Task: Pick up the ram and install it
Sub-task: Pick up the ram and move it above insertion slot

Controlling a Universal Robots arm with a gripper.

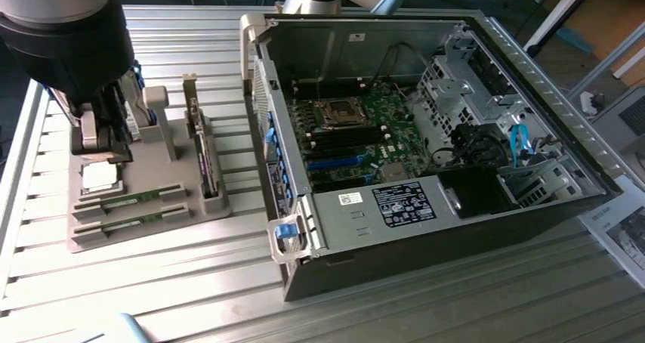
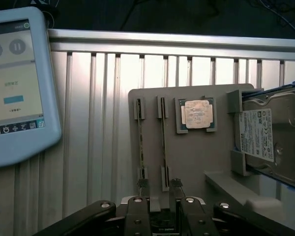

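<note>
While the end effector point(image 1: 104, 152) hangs part open and empty over the grey holder point(image 1: 151, 169) | exterior view: the ram point(image 1: 131, 200) and second stick point(image 1: 131, 220) lie slotted there on the surface point(image 1: 202, 282), well apart from the computer case point(image 1: 424, 230) | wrist view: fingers point(image 2: 139, 209) near both sticks' ends, the ram point(image 2: 163, 142) edge-on | risk: misaligned descent may strike or pinch both sticks.

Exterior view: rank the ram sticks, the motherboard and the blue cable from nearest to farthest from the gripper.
1. Ram sticks: on the grey tray under the gripper, exterior view's left.
2. Motherboard: inside the open case, middle.
3. Blue cable: at the case's far end, exterior view's right.
</note>
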